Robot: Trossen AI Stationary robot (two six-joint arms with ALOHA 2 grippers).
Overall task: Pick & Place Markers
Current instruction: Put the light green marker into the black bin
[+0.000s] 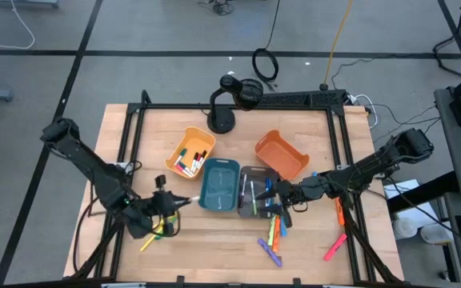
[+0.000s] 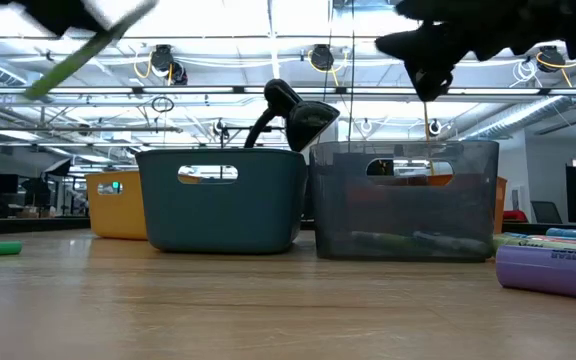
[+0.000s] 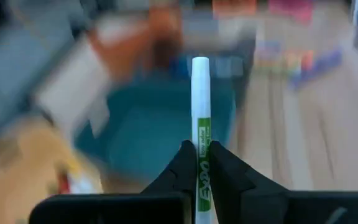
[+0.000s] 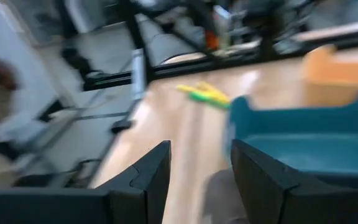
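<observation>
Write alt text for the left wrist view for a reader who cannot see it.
The left gripper is shut on a green marker, its two dark fingers pinching the white barrel so the pale end points forward. Beyond it, blurred, sits a teal bin on the wooden table, with a yellow bin to one side.

Teal bin (image 2: 220, 200) beside grey bin (image 2: 405, 200), possibly touching

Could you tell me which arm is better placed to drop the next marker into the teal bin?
Left. The left gripper is shut on a green marker facing the teal bin; the right gripper is open and empty.
</observation>
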